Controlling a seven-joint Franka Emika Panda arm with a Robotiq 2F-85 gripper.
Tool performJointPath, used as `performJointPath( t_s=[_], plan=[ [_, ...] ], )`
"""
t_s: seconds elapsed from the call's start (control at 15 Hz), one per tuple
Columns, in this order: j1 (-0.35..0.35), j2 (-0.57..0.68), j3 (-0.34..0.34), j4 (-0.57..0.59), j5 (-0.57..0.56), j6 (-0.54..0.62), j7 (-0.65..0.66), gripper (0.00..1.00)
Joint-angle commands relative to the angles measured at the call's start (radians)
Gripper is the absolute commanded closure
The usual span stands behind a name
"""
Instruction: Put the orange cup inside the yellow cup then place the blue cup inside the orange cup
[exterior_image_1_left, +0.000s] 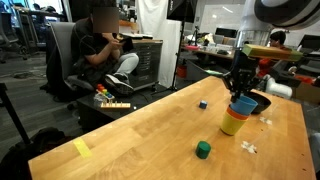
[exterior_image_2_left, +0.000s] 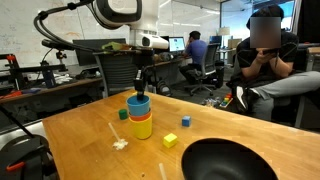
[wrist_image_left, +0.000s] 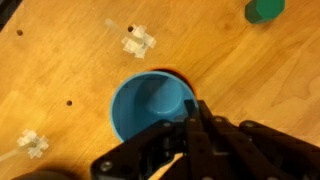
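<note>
the stack is built near the far end of the table (exterior_image_1_left: 150, 125): the yellow cup (exterior_image_1_left: 235, 126) at the bottom, the orange cup (exterior_image_1_left: 238, 113) showing as a band inside it, and the blue cup (exterior_image_1_left: 243, 103) sitting in the orange one on top. both exterior views agree on that order.

the tool (exterior_image_1_left: 240, 90) hangs straight down onto the stack. in the wrist view its fingers (wrist_image_left: 196, 118) are drawn right together at the near rim of the blue cup. they look to be pinching that thin wall, one finger inside and one outside, though the view is too soft there to be sure.

judging by this, only letting go and lifting clear is left, and that is where it could slip.

- if the tool rises before it lets go, the blue cup comes back out, or the nested cups cling and the whole light stack lifts and drops.
- any sideways drift while pinched would lever the rim and tip the stack, which has nothing bracing it.
- a finger catching the rim on release could leave the blue cup cocked.

the green block (exterior_image_1_left: 203, 150) and the white scraps (exterior_image_1_left: 250, 147) lie apart from the stack, so they should not interfere.
</note>
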Motion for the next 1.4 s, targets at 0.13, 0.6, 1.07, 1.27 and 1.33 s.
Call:
performJointPath(
  t_s=[0.13, 0.6, 1.07, 1.27, 1.33],
  plan=[
    [0.009, 0.016, -0.003, -0.003, 0.007, 0.027, -0.03, 0.68],
    [0.018, 0.006, 0.008, -0.018, 0.02, 0.033, -0.054, 0.21],
    [0.053, -0.116, 0.037, -0.097, 0.002, 0.066, -0.078, 0.0],
    [0.08, -0.192, 0.069, -0.156, -0.023, 0.085, -0.127, 0.0],
    [0.091, -0.221, 0.084, -0.179, -0.034, 0.081, -0.157, 0.0]
  ],
)
